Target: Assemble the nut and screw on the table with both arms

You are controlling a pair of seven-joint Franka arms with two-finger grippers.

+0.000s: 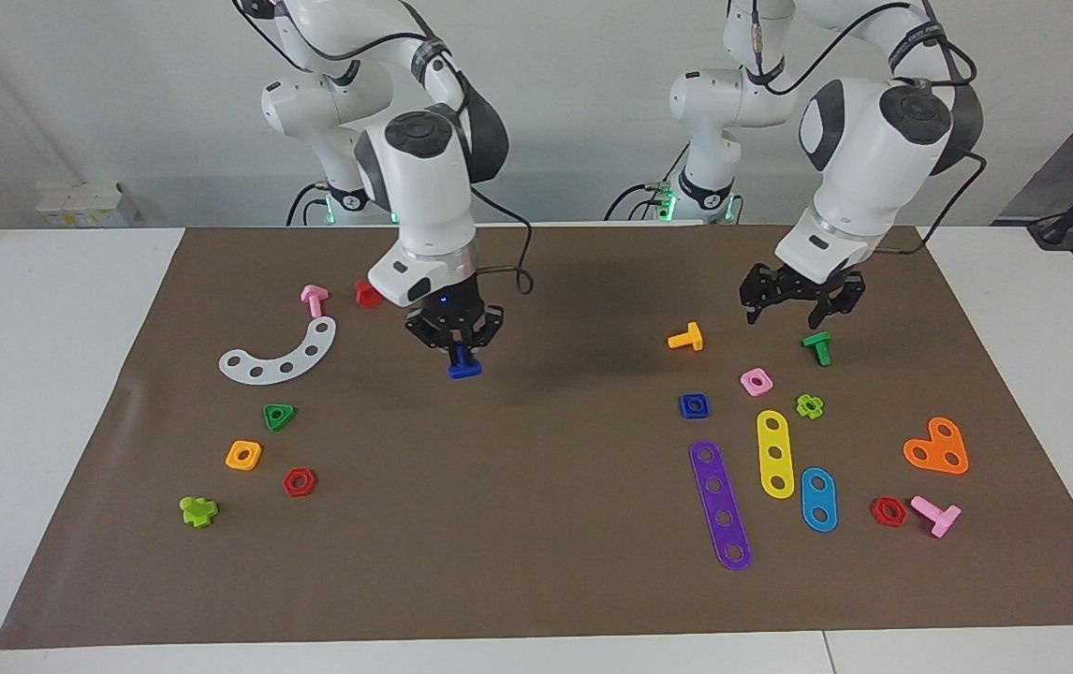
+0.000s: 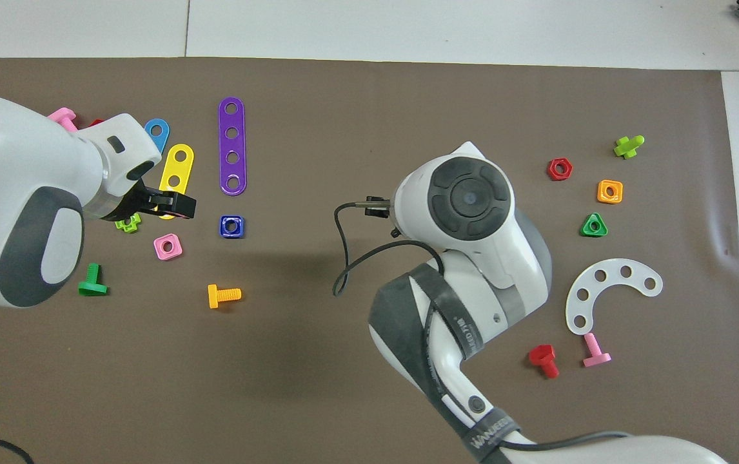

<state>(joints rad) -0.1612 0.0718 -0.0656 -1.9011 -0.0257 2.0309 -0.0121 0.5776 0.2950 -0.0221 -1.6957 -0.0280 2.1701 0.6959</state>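
Note:
My right gripper (image 1: pixel 460 352) is shut on the dark-blue screw (image 1: pixel 464 369) and holds it head down, above the middle of the brown mat (image 1: pixel 546 487). In the overhead view the right arm's own wrist hides both. The dark-blue square nut (image 1: pixel 694 404) lies flat on the mat toward the left arm's end, and it also shows in the overhead view (image 2: pixel 232 226). My left gripper (image 1: pixel 803 314) is open and empty in the air, over the end of the yellow strip, near the pink nut (image 1: pixel 756 381). It also shows in the overhead view (image 2: pixel 184 206).
An orange screw (image 1: pixel 686 338), a purple strip (image 1: pixel 720 504), a yellow strip (image 1: pixel 774 453) and a blue strip (image 1: pixel 818 499) lie around the nut. A white curved strip (image 1: pixel 279 354), a green triangular nut (image 1: pixel 279 416), an orange nut (image 1: pixel 243 455) and a red hex nut (image 1: pixel 299 481) lie toward the right arm's end.

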